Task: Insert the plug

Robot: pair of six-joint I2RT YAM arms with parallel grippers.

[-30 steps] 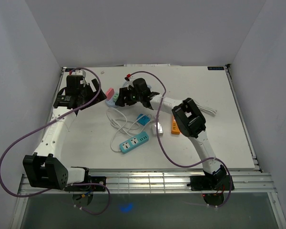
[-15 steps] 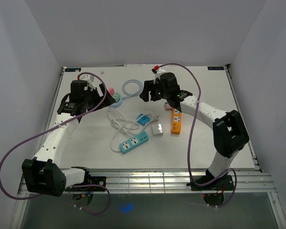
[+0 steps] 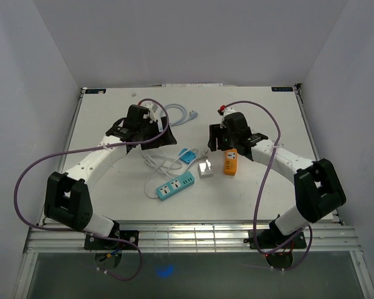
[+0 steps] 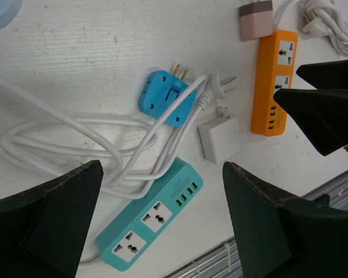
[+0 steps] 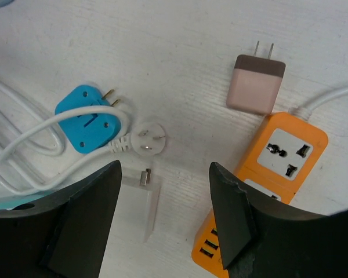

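Note:
A white round three-pin plug (image 5: 145, 141) lies loose on the table at the end of its white cord, also in the left wrist view (image 4: 223, 86). A teal power strip (image 4: 151, 223) lies under my open left gripper (image 4: 162, 226), sockets up; in the top view the strip (image 3: 176, 185) is nearer than that gripper (image 3: 156, 134). An orange power strip (image 5: 267, 191) lies at the right, under my open, empty right gripper (image 5: 162, 226), which hovers above its far end (image 3: 217, 140). Both grippers are above the table and hold nothing.
A blue adapter (image 5: 90, 124), a white charger block (image 5: 139, 200) and a pink-brown charger (image 5: 255, 84) lie around the plug. White cord loops (image 4: 58, 139) spread left. A coiled cable (image 3: 174, 115) lies at the back. The table's front rail (image 3: 187, 233) is near.
My left arm has swung right and inward over the cord pile. My right arm has moved to the right, over the orange strip. Both stay open.

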